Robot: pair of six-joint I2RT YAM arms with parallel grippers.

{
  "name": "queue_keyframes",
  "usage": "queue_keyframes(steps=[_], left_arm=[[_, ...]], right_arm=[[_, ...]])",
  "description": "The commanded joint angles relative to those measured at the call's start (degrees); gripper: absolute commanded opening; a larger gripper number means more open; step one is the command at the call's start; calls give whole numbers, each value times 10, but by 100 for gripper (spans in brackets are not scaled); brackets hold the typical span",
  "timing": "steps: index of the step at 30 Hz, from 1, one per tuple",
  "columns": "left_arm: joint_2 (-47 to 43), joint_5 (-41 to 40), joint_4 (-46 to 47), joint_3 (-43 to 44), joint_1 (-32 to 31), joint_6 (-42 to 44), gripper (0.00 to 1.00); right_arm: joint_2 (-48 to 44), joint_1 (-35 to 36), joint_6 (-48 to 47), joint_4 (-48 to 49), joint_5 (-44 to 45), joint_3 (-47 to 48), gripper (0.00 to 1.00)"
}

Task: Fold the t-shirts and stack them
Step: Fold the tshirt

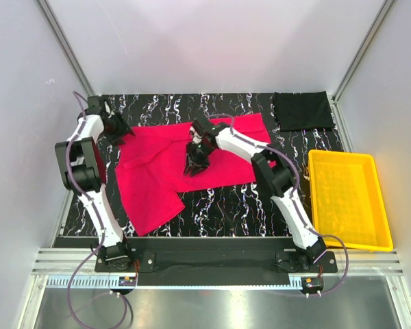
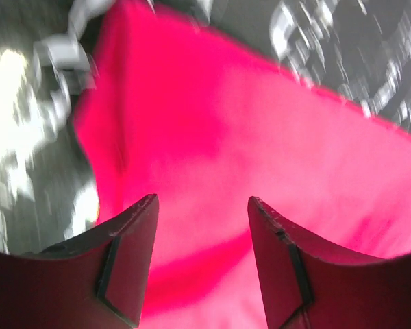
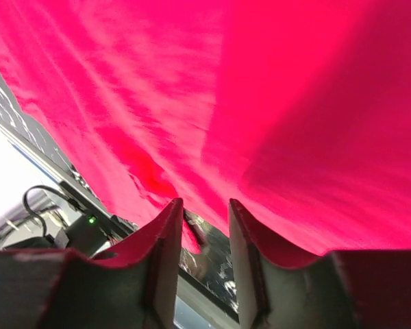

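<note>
Red t-shirt [image 1: 151,178] lies loosely spread on the left-centre of the black white-veined tabletop [image 1: 219,205]. It is not flat: one part runs toward the near edge on the left, and another stretches right along the far side. Black t-shirt [image 1: 303,111] sits as a folded rectangle at the far right corner, well apart from the red one. Yellow tray [image 1: 314,192] stands on the right, near side, touching neither shirt. Left gripper [image 1: 120,130] is at the far-left edge of the red t-shirt. In the left wrist view, which is blurred, its fingers [image 2: 133,253] stand well apart, with red cloth showing beyond the gap and nothing pinched between them, so its jaws are open. Tabletop shows to the left of the cloth and above it there. Right gripper [image 1: 194,164] is over the middle of the red t-shirt. In the right wrist view its fingers [image 3: 164,253] have a narrow gap, and the cloth's edge comes right down to the tips. A small bit of red sits in the gap with tabletop visible behind it. Can't tell whether that cloth is actually clamped or the jaws are just slightly apart.
</note>
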Motion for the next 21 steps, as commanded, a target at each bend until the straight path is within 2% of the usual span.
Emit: queue_keyframes(steps=[1, 3, 4, 6, 8, 10, 17, 21], left_arm=[[-154, -57, -3, -66, -47, 23, 61], [-189, -57, 17, -116, -75, 12, 61], [-224, -52, 26, -142, -85, 6, 62], [-252, -41, 54, -214, -117, 2, 63], [-272, -23, 72, -267, -133, 12, 66], [-274, 0, 132, -300, -149, 27, 67], [-167, -54, 126, -234, -163, 122, 72], [-133, -102, 115, -206, -165, 127, 60]], right_arm=[[-95, -48, -19, -2, -1, -25, 43], [-107, -60, -44, 13, -5, -42, 46], [-110, -63, -47, 22, -13, -42, 51], [-103, -63, -43, 37, -31, -20, 55], [-87, -63, -26, 46, -44, -2, 56], [-83, -63, -17, 50, -45, 15, 56], [-107, -64, 6, 95, -37, -27, 56], [-115, -64, 35, 136, -47, -71, 56]])
